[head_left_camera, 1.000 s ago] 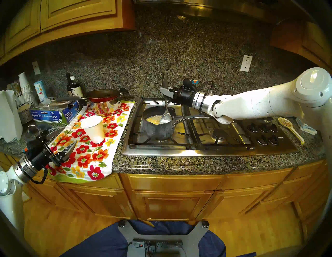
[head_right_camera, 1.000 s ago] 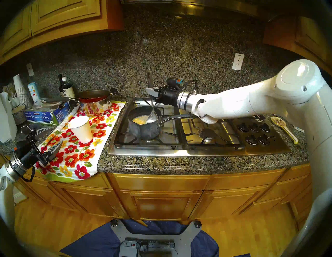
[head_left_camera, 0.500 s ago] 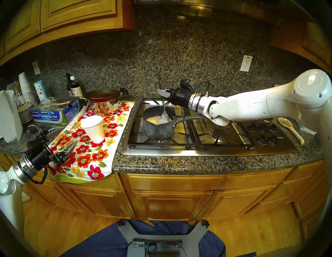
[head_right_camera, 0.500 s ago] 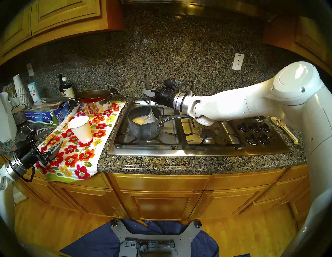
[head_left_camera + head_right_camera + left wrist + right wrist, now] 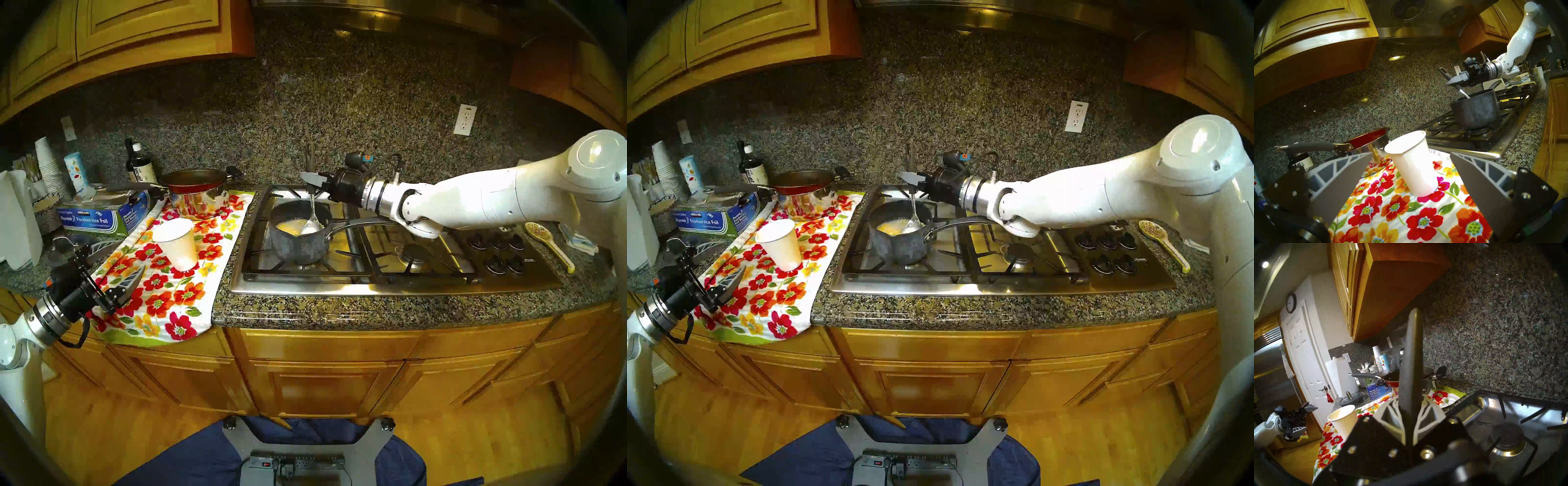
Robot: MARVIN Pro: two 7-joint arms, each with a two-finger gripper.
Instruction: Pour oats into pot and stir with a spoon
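The dark grey pot [image 5: 300, 242] sits on the front left burner with its silver handle pointing right. Inside it, pale oats [image 5: 296, 222] lie in yellowish liquid. The spoon [image 5: 311, 225] stands nearly upright, its shiny bowl dipped in the pot on the right side. My right gripper [image 5: 310, 178] is above the pot's far rim and shut on the spoon's dark handle [image 5: 1412, 361]. My left gripper [image 5: 117, 263] hovers open and empty over the floral towel. It faces a white paper cup [image 5: 1413, 162] a little way off.
A steel pot with a red pan [image 5: 196, 190] on it stands behind the cup. A foil box [image 5: 101, 217] and a stack of cups are at the far left. A yellow spoon-shaped dish [image 5: 546, 241] lies right of the stove knobs [image 5: 495, 251].
My right gripper swung the spoon a little left, then back right and slightly lower. The spoon's bowl shifted inside the pot. The left arm and the cup have not moved.
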